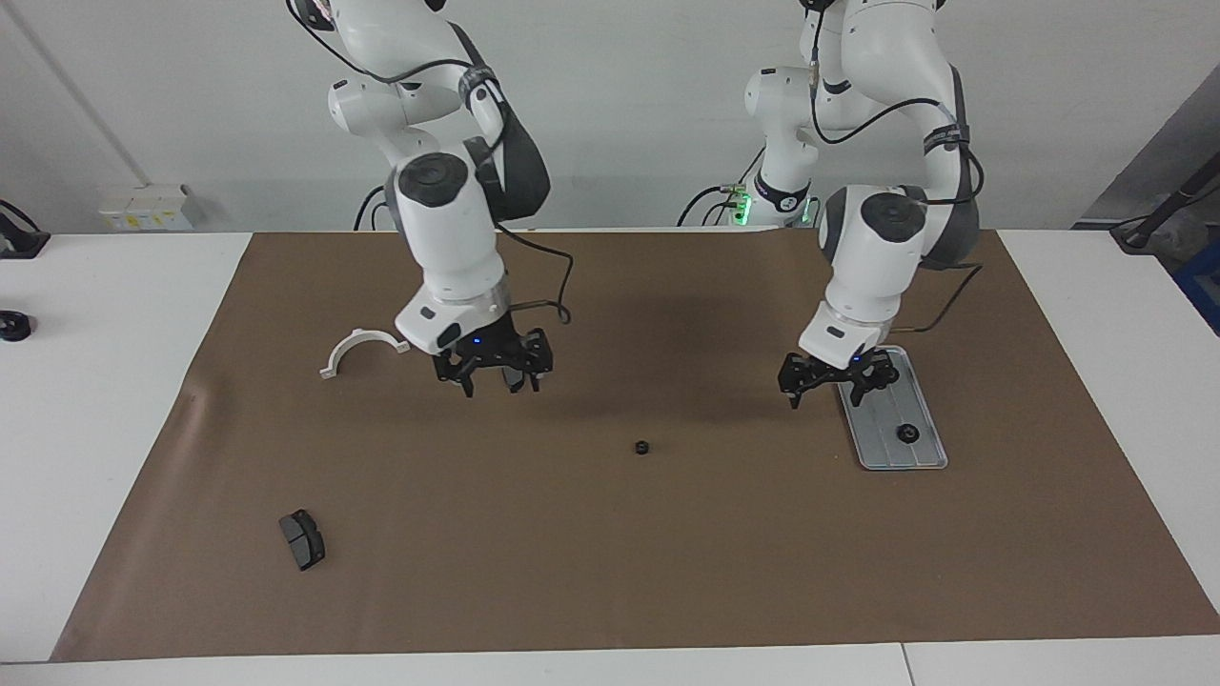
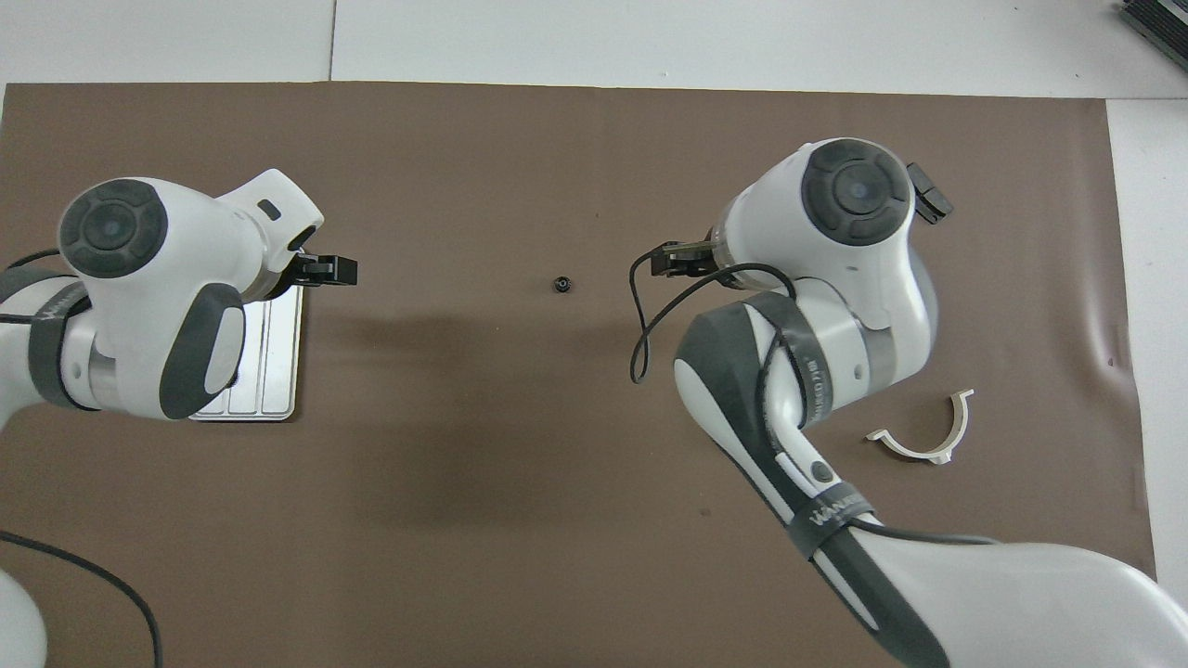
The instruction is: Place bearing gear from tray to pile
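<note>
Showing progress: one bearing gear [image 1: 642, 447] lies on the mat, between tray [image 1: 920, 455] and pile.
Remaining: one gear [image 1: 909, 434] visible in tray.
Left hand [image 1: 837, 379]: empty, fingers apart, over tray edge.
Right hand [image 1: 496, 368]: empty, fingers apart, beside white bracket [image 1: 362, 350].

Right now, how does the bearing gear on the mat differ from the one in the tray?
The bearing gear on the mat lies alone on bare brown paper; the gear in the tray sits inside the silver tray. The mat gear lies mid-table, between both arms; the tray gear lies toward the left arm's end, beside the left gripper. Both are small, dark, round and ungripped.
</note>
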